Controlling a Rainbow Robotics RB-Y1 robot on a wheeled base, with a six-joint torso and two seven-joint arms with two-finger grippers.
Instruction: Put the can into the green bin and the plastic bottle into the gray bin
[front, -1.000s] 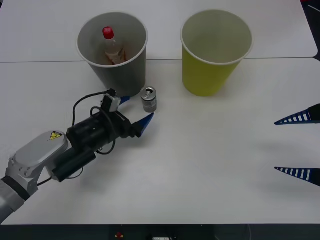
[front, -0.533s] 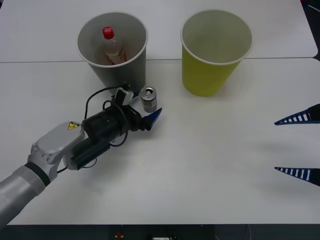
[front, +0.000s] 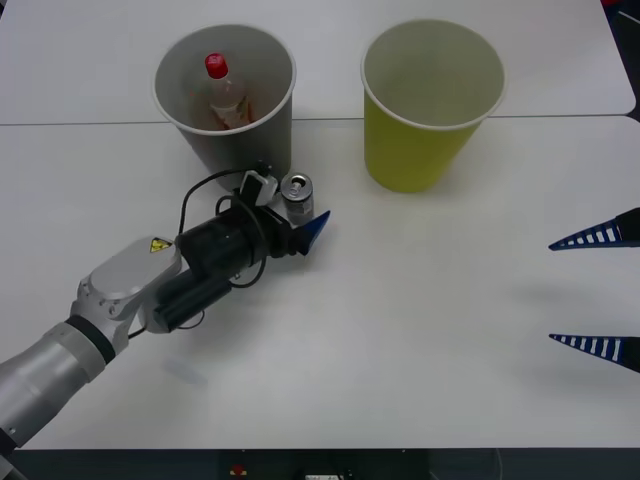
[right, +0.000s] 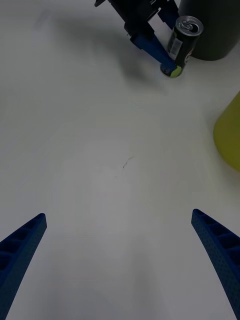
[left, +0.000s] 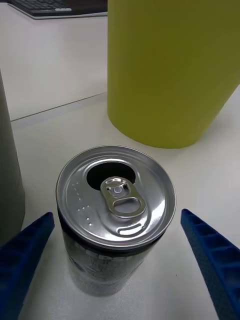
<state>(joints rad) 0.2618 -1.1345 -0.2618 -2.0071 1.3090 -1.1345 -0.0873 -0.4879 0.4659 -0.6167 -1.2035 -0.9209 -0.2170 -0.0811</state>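
The left gripper sits spread around the upright can (not touching it), the gray bin just beyond, holding the plastic bottle. The green bin stands farther off. The right gripper waits apart, fingers spread.

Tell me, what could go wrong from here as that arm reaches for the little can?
The left end effector straddles the can with fingers open; closing off-centre could tip the upright can. The gray bin stands right beside it, so the arm might bump it. The green bin is tall, so a low lift could hit its rim.
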